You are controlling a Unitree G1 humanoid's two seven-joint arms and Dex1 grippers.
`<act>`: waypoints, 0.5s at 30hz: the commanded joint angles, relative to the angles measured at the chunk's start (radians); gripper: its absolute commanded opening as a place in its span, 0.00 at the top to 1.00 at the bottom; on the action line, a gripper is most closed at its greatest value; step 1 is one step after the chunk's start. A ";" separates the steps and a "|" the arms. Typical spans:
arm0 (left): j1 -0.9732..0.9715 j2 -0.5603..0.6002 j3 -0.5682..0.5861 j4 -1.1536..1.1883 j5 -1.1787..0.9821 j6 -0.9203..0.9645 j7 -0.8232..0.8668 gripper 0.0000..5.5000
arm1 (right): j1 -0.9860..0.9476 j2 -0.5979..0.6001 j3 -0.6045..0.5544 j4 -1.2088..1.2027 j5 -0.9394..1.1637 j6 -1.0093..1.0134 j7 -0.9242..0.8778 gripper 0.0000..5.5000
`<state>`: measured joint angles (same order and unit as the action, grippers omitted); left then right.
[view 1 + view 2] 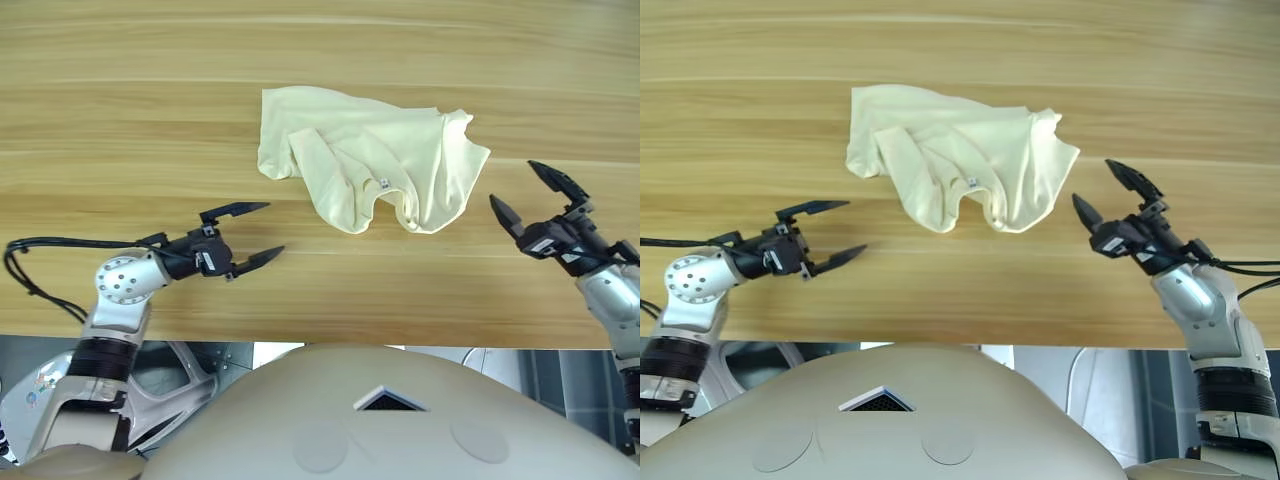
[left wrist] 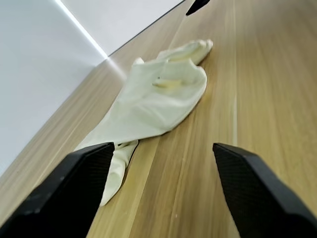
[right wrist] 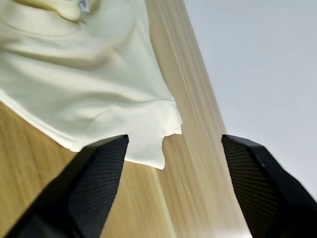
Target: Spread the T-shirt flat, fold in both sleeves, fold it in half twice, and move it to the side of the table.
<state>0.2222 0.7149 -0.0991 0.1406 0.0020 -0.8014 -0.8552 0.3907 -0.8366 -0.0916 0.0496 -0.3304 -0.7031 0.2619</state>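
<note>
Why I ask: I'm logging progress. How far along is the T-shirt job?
Nothing looks done: the T-shirt lies crumpled on the table. Nothing is in hand: the left gripper and right gripper sit open and empty beside it. Left: spreading, both sleeves, both folds, moving aside.

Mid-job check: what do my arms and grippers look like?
The left gripper and right gripper each have two black, pointed fingers on a black housing. The left arm and right arm are silver-grey with round joints. Black cables trail from both.
</note>
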 commanded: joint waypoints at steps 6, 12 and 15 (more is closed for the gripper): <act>-0.126 0.011 -0.014 -0.025 0.559 0.062 0.277 0.33 | 0.085 -0.016 0.032 -0.019 -0.050 0.072 0.097 0.37; -0.201 -0.004 -0.135 0.002 0.642 0.039 0.330 0.33 | 0.111 0.002 0.042 -0.019 -0.084 0.083 0.081 0.37; -0.254 -0.010 -0.195 0.034 0.680 0.030 0.346 0.33 | 0.112 0.010 0.050 -0.016 -0.098 0.083 0.067 0.37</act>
<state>-0.0137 0.7064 -0.2478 0.1389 0.6314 -0.7734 -0.5021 0.4929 -0.8355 -0.0597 0.0259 -0.4007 -0.6361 0.3244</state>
